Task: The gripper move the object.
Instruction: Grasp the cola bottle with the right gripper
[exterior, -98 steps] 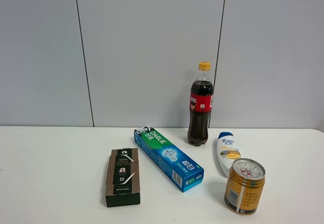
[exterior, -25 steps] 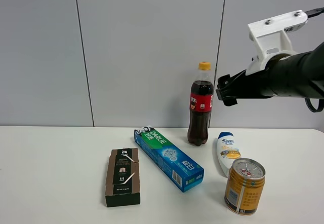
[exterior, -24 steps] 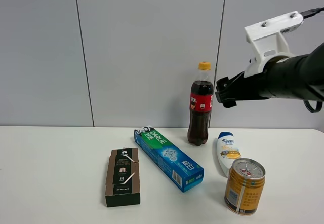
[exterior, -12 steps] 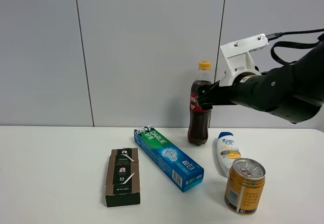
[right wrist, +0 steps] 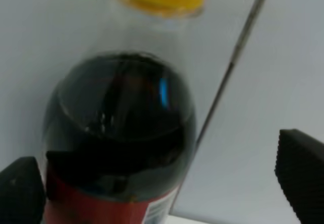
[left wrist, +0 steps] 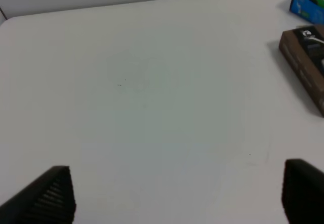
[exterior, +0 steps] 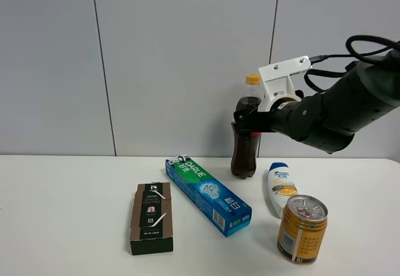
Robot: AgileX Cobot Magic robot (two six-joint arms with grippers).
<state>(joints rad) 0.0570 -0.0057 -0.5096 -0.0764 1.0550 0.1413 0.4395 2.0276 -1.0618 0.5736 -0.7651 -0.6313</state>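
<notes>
- The jaws of the right gripper point(exterior: 245, 127) were wide open, one on each side of the cola bottle point(exterior: 244, 158), at the height of its red label.
- In the right wrist view, one finger point(right wrist: 20, 191) was just beside the label and the other finger point(right wrist: 301, 176) was well apart from the bottle, so the jaws did not hold it.
- The cola bottle stood upright on the counter point(exterior: 62, 213), with its long axis vertical and its yellow cap point(exterior: 252, 79) pointing up.
- The bottle was at the back of the counter, near the grey wall point(exterior: 175, 57).
- The black right arm came in from the right side of the exterior view and carried a white bracket point(exterior: 282, 79) on top.
- A white shampoo bottle point(exterior: 280, 187) lay on the counter just to the right of the cola bottle, and a gold can point(exterior: 302, 228) stood in front of it.
- A blue and green toothpaste box point(exterior: 209, 195) lay diagonally, its far end near the base of the cola bottle.
- A brown box point(exterior: 151, 218) lay further to the left.
- The jaws of the left gripper point(left wrist: 177, 198) were also wide open over the bare counter, with nothing between them.
</notes>
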